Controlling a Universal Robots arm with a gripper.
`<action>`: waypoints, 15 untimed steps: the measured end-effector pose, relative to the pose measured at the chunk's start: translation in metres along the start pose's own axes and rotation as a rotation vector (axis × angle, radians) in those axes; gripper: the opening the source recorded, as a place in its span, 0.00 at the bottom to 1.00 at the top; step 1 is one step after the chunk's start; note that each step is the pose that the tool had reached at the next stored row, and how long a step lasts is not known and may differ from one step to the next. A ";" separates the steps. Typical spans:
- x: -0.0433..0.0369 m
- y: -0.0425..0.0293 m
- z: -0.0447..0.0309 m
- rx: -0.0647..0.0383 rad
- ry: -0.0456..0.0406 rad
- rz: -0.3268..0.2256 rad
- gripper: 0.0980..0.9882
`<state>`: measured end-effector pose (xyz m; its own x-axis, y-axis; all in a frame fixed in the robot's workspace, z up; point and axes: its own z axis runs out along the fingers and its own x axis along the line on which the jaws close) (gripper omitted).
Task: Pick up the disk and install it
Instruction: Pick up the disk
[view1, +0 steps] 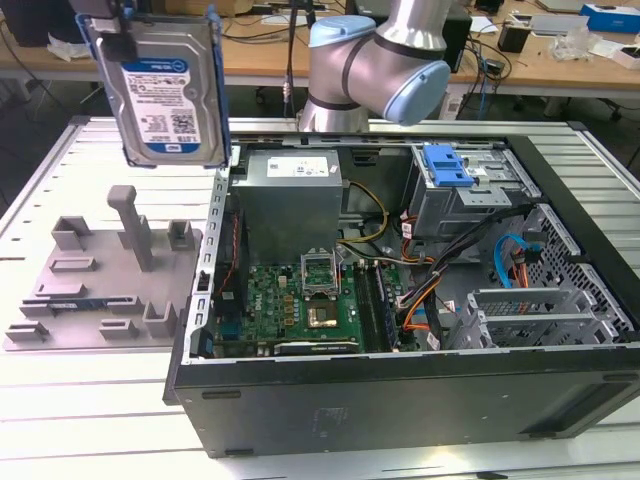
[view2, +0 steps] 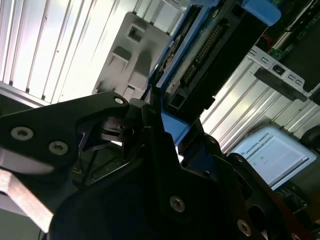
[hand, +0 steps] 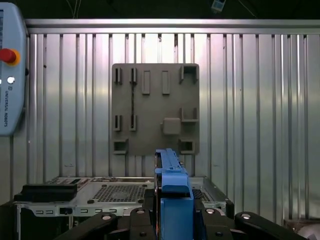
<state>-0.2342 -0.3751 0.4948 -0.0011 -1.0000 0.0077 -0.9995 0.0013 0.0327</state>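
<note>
The gripper (view1: 105, 20) has its jaws pinched on the upper end of the disk (view1: 170, 90). In the first wrist view the black fingers (hand: 145, 220) clamp the blue rail (hand: 172, 175) from both sides. The disk hangs in the air with its label side towards the exterior camera and its long edge close to vertical. It touches nothing but the gripper. In the exterior view it sits at about eleven o'clock.

Directly beneath it lies the grey plate (view1: 100, 280), at about nine o'clock in that view. The disk is well clear of the plate's tallest post (view1: 130, 225).

Beyond the plate, towards three o'clock, the open case (view1: 400, 395) lies on its side on the table (view1: 600, 170). Its near wall rises just beside the disk's lower corner.

Farthest off, at about two o'clock, is the drive cage (view1: 470, 205) with its blue latch (view1: 447, 165). Loose cables (view1: 455, 270) trail below it.

This looks like the carry stage: the disk is lifted but not yet over the case.

To carry it well:
- Keep the pinch firm, because the hold is only on the narrow rail and the disk hangs below it, so a quick swing could twist it.
- Hold the height until the lower edge is past the case wall.
- Keep the disk square to the cage.
- Steer away from the cables, which could snag a corner.
</note>
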 end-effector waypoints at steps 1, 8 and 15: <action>0.0013 -0.0036 -0.0001 0.000 -0.0001 0.000 0.30; 0.0160 -0.0378 -0.0011 -0.003 -0.0001 0.000 0.30; 0.0330 -0.0602 -0.0017 -0.003 0.0000 0.000 0.30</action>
<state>-0.1740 -0.4082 0.4948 -0.0010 -1.0000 0.0077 -0.9994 0.0013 0.0359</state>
